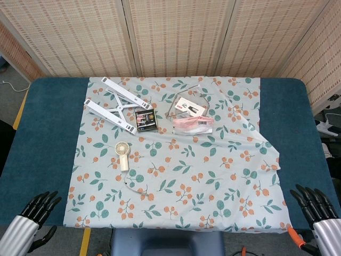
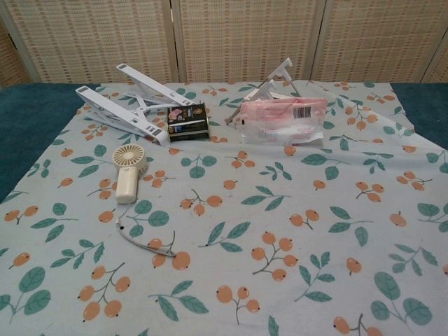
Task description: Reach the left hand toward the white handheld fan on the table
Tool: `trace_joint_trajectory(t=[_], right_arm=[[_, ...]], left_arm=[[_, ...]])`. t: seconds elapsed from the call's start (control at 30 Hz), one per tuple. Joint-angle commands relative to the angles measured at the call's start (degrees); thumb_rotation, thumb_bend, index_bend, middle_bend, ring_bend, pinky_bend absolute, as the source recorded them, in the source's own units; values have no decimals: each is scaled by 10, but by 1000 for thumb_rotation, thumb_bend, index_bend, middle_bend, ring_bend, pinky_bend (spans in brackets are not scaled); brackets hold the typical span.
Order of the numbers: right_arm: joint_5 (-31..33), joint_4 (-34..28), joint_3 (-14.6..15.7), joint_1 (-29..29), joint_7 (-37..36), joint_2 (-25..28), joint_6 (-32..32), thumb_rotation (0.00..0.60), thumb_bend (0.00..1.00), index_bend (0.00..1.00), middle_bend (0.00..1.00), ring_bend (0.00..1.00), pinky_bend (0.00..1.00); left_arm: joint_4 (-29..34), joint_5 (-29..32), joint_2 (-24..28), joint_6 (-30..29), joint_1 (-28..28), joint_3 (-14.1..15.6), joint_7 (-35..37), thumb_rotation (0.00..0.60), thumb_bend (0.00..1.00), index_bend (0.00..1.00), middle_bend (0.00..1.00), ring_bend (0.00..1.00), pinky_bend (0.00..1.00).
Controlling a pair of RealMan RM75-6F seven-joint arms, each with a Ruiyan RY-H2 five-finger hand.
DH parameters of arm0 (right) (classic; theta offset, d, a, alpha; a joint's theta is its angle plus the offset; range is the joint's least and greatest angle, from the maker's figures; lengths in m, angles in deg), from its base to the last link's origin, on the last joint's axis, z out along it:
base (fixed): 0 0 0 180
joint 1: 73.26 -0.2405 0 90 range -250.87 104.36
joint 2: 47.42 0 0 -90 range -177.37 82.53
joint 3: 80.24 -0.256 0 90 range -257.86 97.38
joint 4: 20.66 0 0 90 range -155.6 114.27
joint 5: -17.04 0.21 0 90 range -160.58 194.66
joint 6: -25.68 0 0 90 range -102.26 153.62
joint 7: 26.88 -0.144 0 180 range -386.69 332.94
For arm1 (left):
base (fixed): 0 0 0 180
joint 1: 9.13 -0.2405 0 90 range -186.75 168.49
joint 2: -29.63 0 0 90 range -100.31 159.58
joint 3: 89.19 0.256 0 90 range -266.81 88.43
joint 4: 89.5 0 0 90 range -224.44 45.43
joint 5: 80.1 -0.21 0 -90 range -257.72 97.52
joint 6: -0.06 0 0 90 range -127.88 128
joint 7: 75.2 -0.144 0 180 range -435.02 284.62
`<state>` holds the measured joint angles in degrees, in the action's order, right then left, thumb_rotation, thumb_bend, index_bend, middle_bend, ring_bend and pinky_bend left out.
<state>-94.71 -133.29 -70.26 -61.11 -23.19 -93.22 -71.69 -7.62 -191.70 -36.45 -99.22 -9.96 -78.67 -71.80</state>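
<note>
The white handheld fan point(image 1: 122, 155) point(image 2: 127, 171) lies flat on the floral cloth, left of centre, round head toward the back and a thin strap trailing toward the front. My left hand point(image 1: 38, 209) hovers at the front left corner of the table, fingers spread and holding nothing, well short of the fan. At the front right corner my right hand point(image 1: 314, 204) sits the same way, fingers apart and holding nothing. The chest view shows neither hand.
Behind the fan stand a white folding stand point(image 1: 117, 108) point(image 2: 129, 103), a small dark box point(image 1: 145, 120) point(image 2: 187, 121) and a clear packet with pink contents point(image 1: 193, 121) point(image 2: 283, 119). The floral cloth point(image 1: 213, 176) covers a blue table point(image 1: 42, 133). Woven screens close off the back.
</note>
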Motion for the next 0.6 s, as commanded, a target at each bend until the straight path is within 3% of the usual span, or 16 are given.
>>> trace_joint_trajectory(t=[0.03, 0.17, 0.23, 0.27, 0.33, 0.37, 0.5, 0.53, 0.6], right_arm=[[-1, 1, 2, -1, -4, 2, 1, 600, 191, 0, 0, 0, 0], [10, 2, -1, -6, -4, 1, 11, 600, 191, 0, 0, 0, 0], [16, 4, -5, -11, 2, -6, 22, 600, 191, 0, 0, 0, 0], [19, 5, -7, -14, 5, -10, 28, 600, 191, 0, 0, 0, 0], [29, 7, -12, -18, 11, -19, 37, 600, 191, 0, 0, 0, 0], [32, 8, -13, -20, 14, -21, 39, 600, 191, 0, 0, 0, 0], [38, 9, -18, -22, 21, -27, 43, 600, 191, 0, 0, 0, 0], [40, 12, -23, -26, 36, -38, 50, 600, 191, 0, 0, 0, 0], [44, 16, -27, -25, 58, -53, 52, 600, 190, 0, 0, 0, 0]], left_arm=[[1, -2, -2, 3, 2, 0, 0, 600, 391, 0, 0, 0, 129], [1, -15, -17, 20, 15, 1, -5, 600, 405, 0, 0, 0, 160], [1, -16, -36, 41, 30, -5, -1, 600, 459, 0, 72, 43, 279], [2, -13, -47, 54, 39, -11, 0, 600, 486, 0, 146, 102, 358], [10, -5, -73, 82, 60, -25, 2, 600, 585, 0, 523, 447, 700], [13, 0, -81, 94, 66, -30, 4, 600, 615, 0, 650, 571, 809], [16, 11, -101, 119, 82, -39, 6, 600, 727, 44, 942, 855, 995], [6, 33, -133, 181, 113, -59, -16, 600, 750, 60, 981, 890, 1000], [-3, 64, -162, 232, 138, -85, -51, 600, 782, 59, 1000, 911, 1000]])
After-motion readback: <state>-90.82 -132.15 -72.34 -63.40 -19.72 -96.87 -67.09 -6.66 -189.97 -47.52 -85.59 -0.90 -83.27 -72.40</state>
